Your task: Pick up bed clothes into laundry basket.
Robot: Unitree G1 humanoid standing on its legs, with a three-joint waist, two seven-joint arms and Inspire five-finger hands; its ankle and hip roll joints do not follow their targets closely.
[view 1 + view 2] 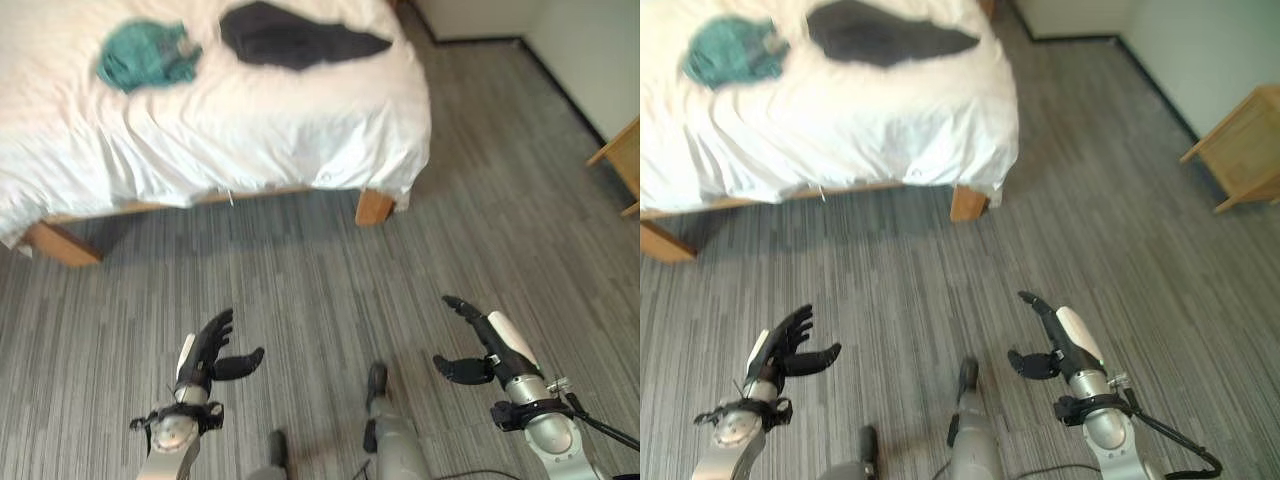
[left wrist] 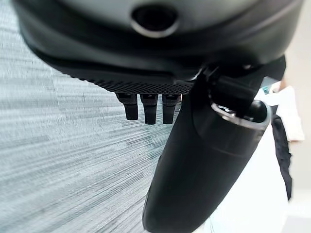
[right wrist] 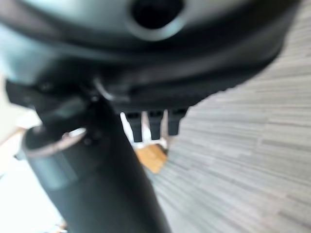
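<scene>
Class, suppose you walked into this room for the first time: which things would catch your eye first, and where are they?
The white bed at the far side stands out, with a teal garment crumpled on its left part and a dark garment spread flat to the right of it. Nearer, over the grey striped floor, the left hand and right hand hang open and hold nothing.

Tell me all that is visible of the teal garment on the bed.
The teal garment is a soft, crumpled piece of cloth, bunched into a loose heap with folds and a few lighter patches. It lies on the white bedcover, near the far left part of the bed, to the left of the dark garment and apart from it. Nothing but the cover touches it; no robot hand is near.
</scene>
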